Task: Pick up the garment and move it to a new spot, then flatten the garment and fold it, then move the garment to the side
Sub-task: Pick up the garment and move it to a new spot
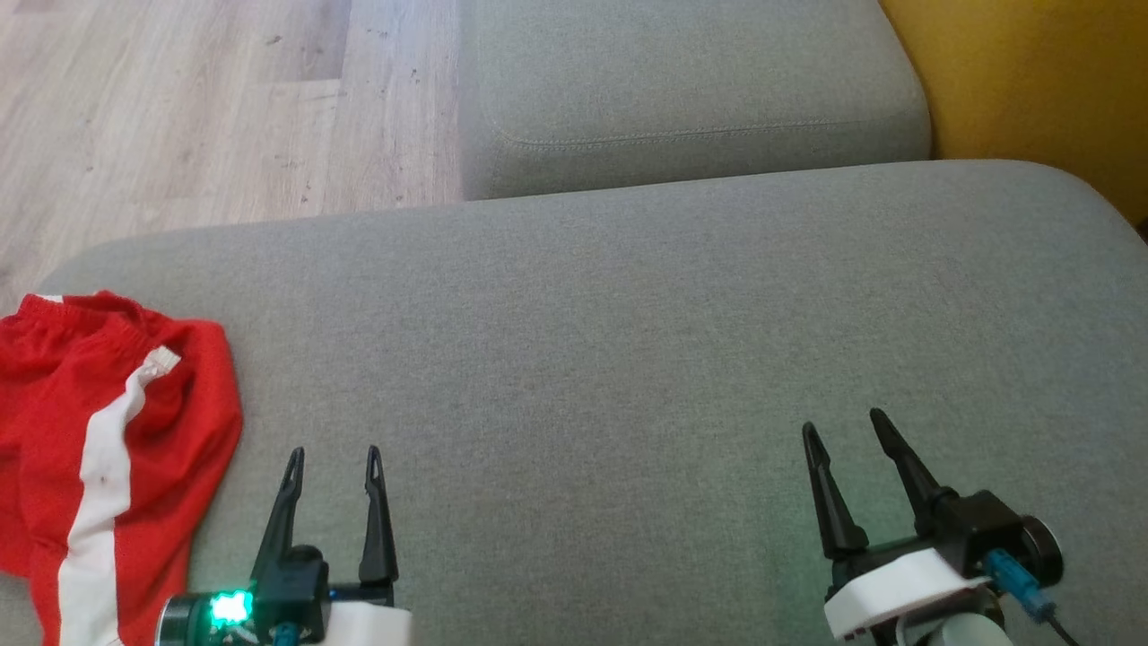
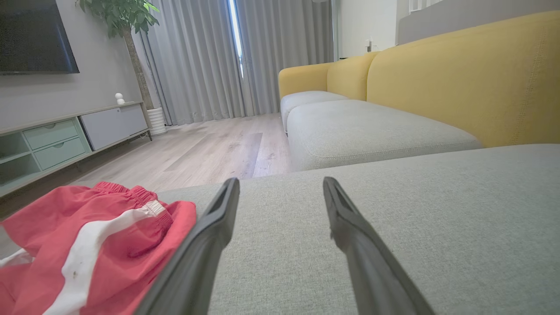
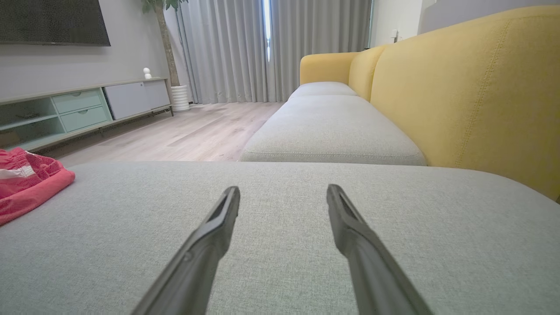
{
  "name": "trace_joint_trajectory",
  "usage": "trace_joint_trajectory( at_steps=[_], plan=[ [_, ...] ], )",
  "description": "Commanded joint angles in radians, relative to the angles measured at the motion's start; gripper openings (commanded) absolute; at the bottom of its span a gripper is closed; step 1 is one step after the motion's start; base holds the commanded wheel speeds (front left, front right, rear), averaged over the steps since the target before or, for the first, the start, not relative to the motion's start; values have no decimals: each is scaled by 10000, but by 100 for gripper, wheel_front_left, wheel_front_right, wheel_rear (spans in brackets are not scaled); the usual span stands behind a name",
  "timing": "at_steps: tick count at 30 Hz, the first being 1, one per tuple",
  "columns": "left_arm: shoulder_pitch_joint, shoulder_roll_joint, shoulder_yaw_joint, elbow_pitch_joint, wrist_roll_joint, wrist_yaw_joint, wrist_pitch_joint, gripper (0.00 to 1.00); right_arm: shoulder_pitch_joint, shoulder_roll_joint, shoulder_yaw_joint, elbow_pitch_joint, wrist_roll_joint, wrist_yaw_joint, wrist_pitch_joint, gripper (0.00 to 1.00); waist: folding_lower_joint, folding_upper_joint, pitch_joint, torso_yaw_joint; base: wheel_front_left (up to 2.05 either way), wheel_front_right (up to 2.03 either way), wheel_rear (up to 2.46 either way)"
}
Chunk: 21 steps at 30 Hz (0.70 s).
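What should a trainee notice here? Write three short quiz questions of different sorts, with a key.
1. True or false: the left end effector is shut on the red garment.
2. The garment lies on: A) the wood floor; B) the grey cushion; C) the yellow backrest.
3. Short answer: is the left or the right end effector nearer the garment?
Key: 1 false, it is open and apart from it; 2 B; 3 left.
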Motion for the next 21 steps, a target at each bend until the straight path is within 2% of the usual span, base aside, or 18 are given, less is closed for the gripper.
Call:
trace_joint_trajectory(
  at_steps=[1,12,21],
  plan=[
    [-301,43,367,-231,92,14,-95,100,-208,-99,247,-235,-98,-7,-134,100,0,0,-10,5,0,0,0],
    [-281,-1,442,-152,223,-129,-95,100,-170,-99,32,8,-165,-7,-134,100,0,0,-48,90,0,0,0],
    [-464,26,232,22,448,-125,-95,100,-172,-99,-63,50,-260,-7,-134,100,0,0,77,450,0,0,0]
  ],
)
